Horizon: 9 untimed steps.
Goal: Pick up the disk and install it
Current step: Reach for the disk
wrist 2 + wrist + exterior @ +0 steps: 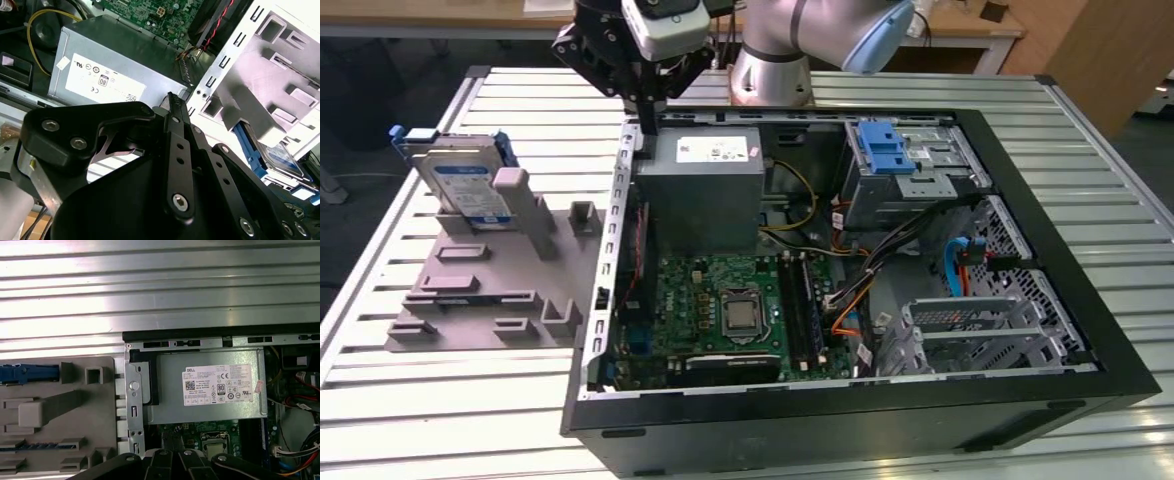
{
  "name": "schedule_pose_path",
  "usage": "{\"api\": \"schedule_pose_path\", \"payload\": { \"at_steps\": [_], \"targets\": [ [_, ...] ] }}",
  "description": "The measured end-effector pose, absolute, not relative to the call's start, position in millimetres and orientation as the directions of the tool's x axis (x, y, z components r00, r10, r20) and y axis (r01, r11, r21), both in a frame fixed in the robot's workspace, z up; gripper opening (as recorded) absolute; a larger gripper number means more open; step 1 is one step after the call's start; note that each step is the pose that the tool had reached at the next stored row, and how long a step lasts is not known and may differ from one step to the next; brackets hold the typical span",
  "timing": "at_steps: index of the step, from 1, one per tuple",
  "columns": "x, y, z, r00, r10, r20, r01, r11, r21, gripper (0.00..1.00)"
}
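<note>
Disk [464, 180]: was stood on edge in a grey holder [480, 300] beside the computer case [854, 425], at the exterior view's left, lower part hidden by a post [511, 192]. Gripper [647, 116]: was held pinched closed, empty, above the case's rim.

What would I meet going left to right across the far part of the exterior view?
disk standing upright on the grey fixture → grey power supply → blue drive-bay bracket → black case's right wall
</note>
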<state>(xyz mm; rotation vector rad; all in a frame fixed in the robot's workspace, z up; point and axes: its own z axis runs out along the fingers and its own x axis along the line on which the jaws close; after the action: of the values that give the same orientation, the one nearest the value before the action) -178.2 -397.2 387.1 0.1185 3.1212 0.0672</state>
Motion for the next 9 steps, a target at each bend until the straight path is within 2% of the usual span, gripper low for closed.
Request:
{"api": "schedule_pose_path", "payload": {
  "at_steps": [9],
  "targets": [
    [-182.5, -397.0, 386.3, -0.997, 0.076, -0.014, 0.076, 0.996, 0.044, 0.11]
  ]
}}
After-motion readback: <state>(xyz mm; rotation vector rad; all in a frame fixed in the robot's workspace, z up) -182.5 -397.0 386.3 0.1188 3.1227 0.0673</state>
